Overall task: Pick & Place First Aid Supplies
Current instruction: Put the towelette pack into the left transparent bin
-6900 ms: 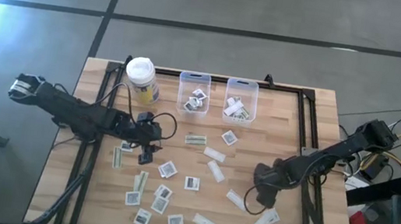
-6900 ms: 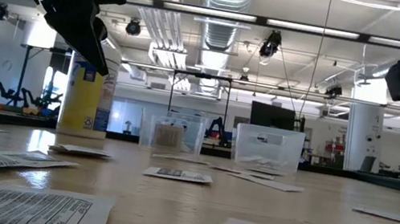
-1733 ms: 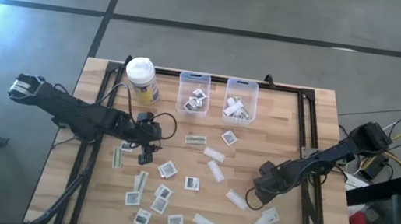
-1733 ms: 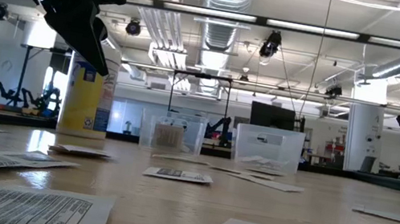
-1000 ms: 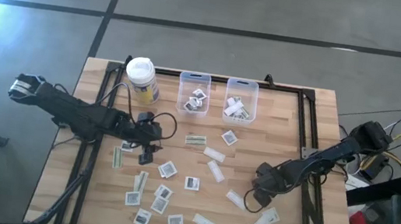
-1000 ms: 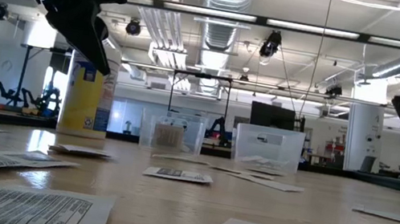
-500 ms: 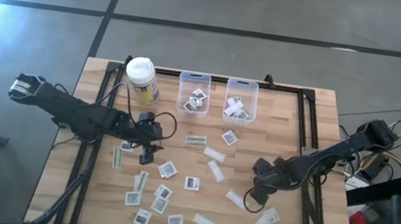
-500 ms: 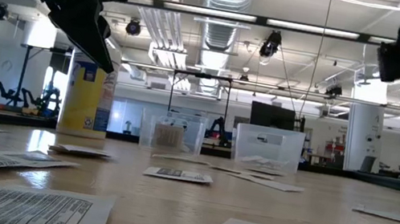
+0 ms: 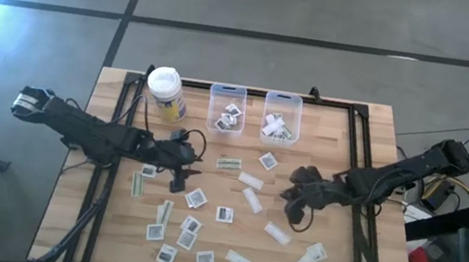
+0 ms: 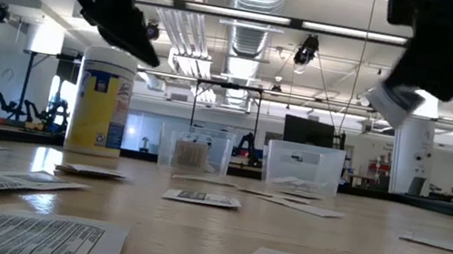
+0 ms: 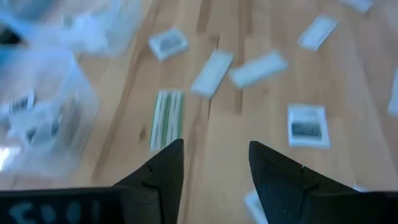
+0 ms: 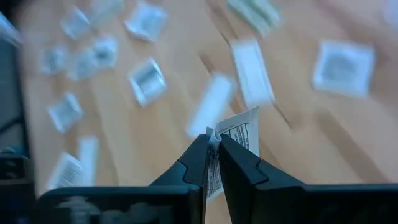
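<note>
Packet [image 12: 231,144] pinched between my right fingers — a small flat white one with dark print, standing on edge in the narrow gap. My right gripper [image 9: 293,194] hangs above the table [image 9: 370,146], in front of the 2 clear bins [image 9: 254,113] and a little to their right; in the low view the packet [image 10: 389,103] shows as a pale tilted shape under the dark wrist, clear of the wood.

My left gripper [image 9: 181,168] is also in front of the bins but to their left, with its fingers spread apart and nothing between them. Through its wrist view, past the 2 dark fingers [image 11: 163,169], I see a greenish strip [image 11: 165,119] lying flat just ahead, and white strips and a printed square farther on.

The rest of the first aid supplies [image 9: 202,228] lie flat and scattered across the table in front of the bins: a greenish strip [image 9: 229,162] and a printed square [image 9: 268,161] nearest the bins, white strips toward the middle, and a loose cluster of printed squares farther from the bins, toward the front edge. Each bin already holds a few packets. A yellow container [image 9: 164,92] with a white lid stands upright just left of the left bin.
</note>
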`<state>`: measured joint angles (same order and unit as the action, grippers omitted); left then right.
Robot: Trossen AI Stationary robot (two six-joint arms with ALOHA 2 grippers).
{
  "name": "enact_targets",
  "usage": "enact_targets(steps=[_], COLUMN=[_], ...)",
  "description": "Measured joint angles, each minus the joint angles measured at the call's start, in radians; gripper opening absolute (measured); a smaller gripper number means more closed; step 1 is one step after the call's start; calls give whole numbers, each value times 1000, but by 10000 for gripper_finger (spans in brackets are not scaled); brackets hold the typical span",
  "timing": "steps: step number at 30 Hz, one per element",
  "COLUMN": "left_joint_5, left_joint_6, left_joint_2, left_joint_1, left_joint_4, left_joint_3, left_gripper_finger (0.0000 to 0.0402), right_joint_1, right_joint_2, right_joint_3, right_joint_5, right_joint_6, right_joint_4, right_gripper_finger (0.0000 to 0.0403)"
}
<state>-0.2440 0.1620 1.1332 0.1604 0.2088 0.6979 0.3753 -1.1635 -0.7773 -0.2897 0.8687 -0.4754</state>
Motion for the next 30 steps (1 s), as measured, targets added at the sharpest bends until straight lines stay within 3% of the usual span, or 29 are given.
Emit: enact_targets(steps=[13,26,30], left_joint_5=[91,241,292], left_joint_6=[-122,-145,-138], left_joint_2=[170,326,364], left_joint_1=[0,-2,-3], left_joint_4=[-464,-889,-951], left_joint_3=[0,1,25], left_gripper_finger=[174,174,174], right_joint_1=[-68,-71,-75], right_joint_2=[16,-31,-70], right_joint_3=[-1,-2,-1], right_joint_5=[142,266,299], right_joint_6=[-312,-516,-540], right_joint_4=[439,681,752], right_gripper_finger=[31,31,31])
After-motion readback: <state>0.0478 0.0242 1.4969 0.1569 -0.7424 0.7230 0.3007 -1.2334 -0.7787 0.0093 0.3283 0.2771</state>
